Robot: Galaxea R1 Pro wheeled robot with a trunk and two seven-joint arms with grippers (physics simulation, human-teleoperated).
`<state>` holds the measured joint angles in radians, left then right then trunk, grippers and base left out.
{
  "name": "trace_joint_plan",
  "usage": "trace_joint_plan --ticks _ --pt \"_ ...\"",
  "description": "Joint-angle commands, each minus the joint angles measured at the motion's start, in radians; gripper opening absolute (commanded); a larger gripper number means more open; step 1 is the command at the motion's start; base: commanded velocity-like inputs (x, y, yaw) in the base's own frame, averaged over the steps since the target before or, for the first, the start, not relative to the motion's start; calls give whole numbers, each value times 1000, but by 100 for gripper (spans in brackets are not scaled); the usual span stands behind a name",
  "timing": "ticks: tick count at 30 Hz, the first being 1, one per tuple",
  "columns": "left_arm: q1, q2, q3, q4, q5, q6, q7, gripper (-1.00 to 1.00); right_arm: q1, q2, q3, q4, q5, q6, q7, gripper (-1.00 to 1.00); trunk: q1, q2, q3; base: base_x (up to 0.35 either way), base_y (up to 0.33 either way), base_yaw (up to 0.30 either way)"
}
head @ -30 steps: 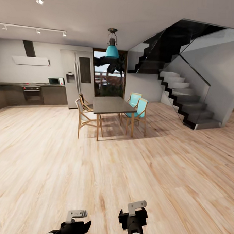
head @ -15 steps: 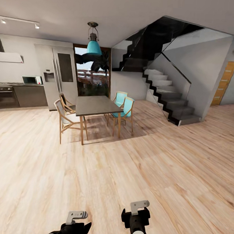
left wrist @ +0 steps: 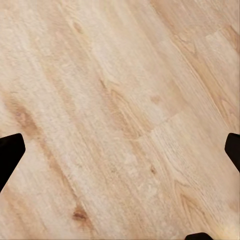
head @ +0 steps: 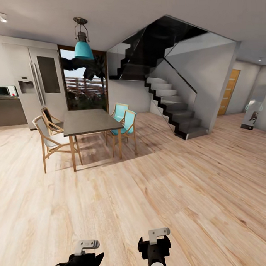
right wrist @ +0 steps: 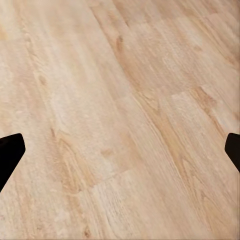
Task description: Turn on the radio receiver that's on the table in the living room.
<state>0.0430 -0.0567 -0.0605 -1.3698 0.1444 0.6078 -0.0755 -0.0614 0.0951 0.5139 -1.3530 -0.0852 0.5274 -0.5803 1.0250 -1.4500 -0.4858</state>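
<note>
Head view: a dark dining table with wooden and teal chairs stands under a teal pendant lamp; a staircase rises beside it. Both hands hang low over the wood floor.

Left wrist view: left hand fingers apart, over floor.

Right wrist view: right hand fingers apart, over floor.

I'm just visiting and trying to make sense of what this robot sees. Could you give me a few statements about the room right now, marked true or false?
1. A turquoise pendant lamp hangs above the dining table. True.
2. Two turquoise chairs stand at the table's staircase side. True.
3. Both wrist cameras look at a carpet. False: they show wood floor.
4. The left gripper holds a red radio. False: it holds nothing.
5. An orange-brown door stands beyond the staircase. True.
</note>
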Motion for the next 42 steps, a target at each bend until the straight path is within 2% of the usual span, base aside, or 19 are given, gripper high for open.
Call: trace_joint_plan --ticks 1,27,42 --pt "0 0 0 0 0 0 0 100 0 0 0 0 0 0 0 100 0 0 0 26 0 -51" --pt "0 0 4 0 1 0 0 100 0 0 -2 0 2 -1 -1 100 0 0 0 2 0 -6" --pt "0 -2 4 0 1 0 -1 100 0 0 -3 0 1 0 0 100 0 0 8 0 0 -267"
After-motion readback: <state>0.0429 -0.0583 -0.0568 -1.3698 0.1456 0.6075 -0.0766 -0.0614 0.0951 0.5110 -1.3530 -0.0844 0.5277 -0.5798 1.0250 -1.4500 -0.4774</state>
